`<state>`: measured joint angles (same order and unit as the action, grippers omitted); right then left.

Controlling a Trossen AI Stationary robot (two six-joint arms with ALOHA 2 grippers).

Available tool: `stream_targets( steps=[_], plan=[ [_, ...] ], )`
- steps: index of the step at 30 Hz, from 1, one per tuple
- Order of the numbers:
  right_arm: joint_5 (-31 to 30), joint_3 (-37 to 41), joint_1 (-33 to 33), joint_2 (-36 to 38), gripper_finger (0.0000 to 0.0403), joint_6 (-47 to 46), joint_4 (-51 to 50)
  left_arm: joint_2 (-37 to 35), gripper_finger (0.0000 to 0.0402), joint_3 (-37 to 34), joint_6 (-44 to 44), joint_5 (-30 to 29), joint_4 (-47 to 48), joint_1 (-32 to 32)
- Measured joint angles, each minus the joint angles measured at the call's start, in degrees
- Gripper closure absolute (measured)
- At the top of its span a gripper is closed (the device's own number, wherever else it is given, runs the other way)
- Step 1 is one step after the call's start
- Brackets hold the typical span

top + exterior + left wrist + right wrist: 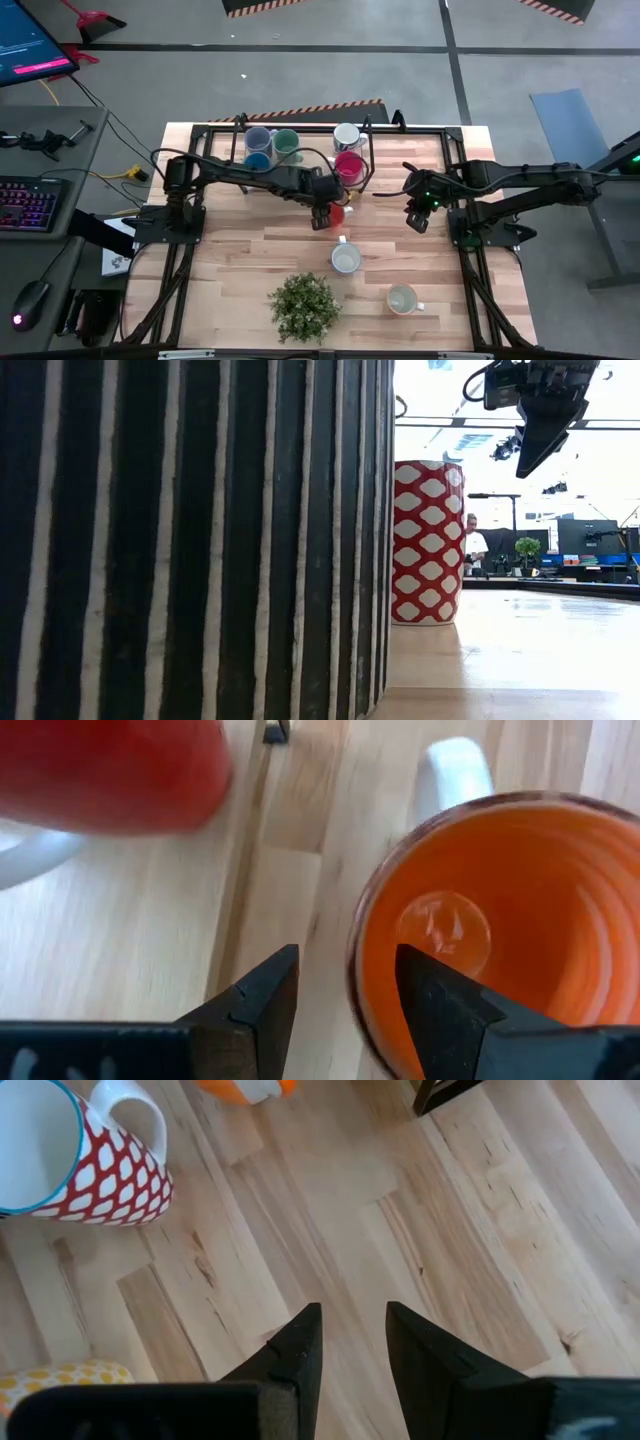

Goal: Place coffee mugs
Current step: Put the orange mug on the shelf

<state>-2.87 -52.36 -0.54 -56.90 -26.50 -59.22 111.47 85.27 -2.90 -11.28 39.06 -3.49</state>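
The orange mug [338,213] stands upright on the table near its middle, its white handle [455,770] on the far side from my left gripper [322,216]. That gripper is open and points down over the mug [500,920]. One finger [435,1000] is inside it and the other [262,995] is outside. The red mug [350,166], a white one [347,135], and the green [286,142], blue [258,160] and grey-blue [258,137] mugs stand along the far edge. My right gripper [418,219] hovers open over bare wood [350,1350]. My left gripper comes from above with the orange mug's wall [357,970], on the side away from the handle, between its two fingers. Whether either finger touches the wall, I cannot tell. The mug rests on its base on the table.
A mug with a red-and-white diamond pattern [345,259] [428,540] [70,1160] and a cream mug [402,299] stand toward the near edge. A leafy plant [305,307] in a striped pot [190,540] stands by them. Bare wood lies left of the plant.
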Motion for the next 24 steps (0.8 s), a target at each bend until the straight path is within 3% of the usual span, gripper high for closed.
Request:
stream_targets(
  steps=[12,15,19,24],
  plan=[
    [-0.39,0.00,0.00,0.00,0.0311,0.00,0.07,2.57,0.0251,0.07,0.52,0.21,-3.40,0.02],
    [-1.04,0.00,0.00,0.00,0.0311,0.00,0.07,2.05,0.0282,0.08,0.55,0.21,-3.47,0.02],
    [-1.69,0.00,0.00,0.00,0.0311,0.00,0.04,2.06,0.0372,0.09,-0.31,2.62,-2.81,0.00],
    [-2.93,0.00,0.00,0.00,0.0311,0.00,0.02,1.84,0.0390,0.17,-2.01,3.81,-3.15,0.61]
  ],
)
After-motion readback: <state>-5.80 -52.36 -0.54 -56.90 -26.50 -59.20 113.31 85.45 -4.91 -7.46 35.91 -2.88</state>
